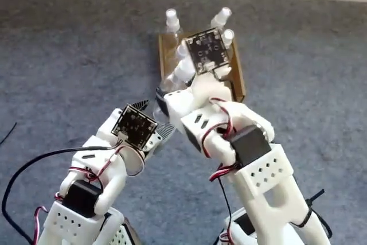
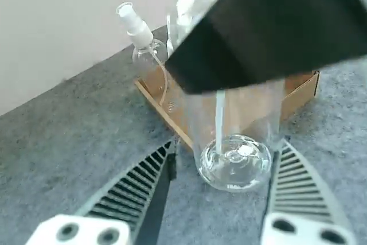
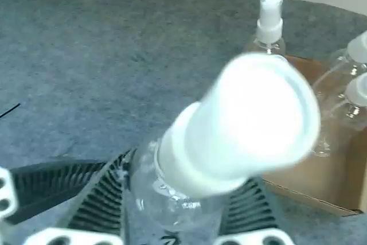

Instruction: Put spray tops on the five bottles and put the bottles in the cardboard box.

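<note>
My right gripper (image 3: 189,190) is shut on a clear bottle (image 3: 172,199) and holds it above the carpet, just in front of the cardboard box (image 1: 238,81). A white spray top (image 3: 252,119) sits on the bottle's neck. My left gripper (image 2: 228,153) is open, with one ribbed finger on each side of the bottle's round base (image 2: 234,162); a small gap shows beside one finger (image 2: 146,185). In the high view the held bottle (image 1: 180,74) tilts toward the box. Three bottles with spray tops (image 1: 172,22) (image 1: 222,16) (image 1: 227,37) are at the box's far end.
Grey carpet (image 1: 69,55) covers the table around the box. A black cable (image 1: 23,170) loops along the near left. The right arm (image 1: 252,153) crosses over the near end of the box.
</note>
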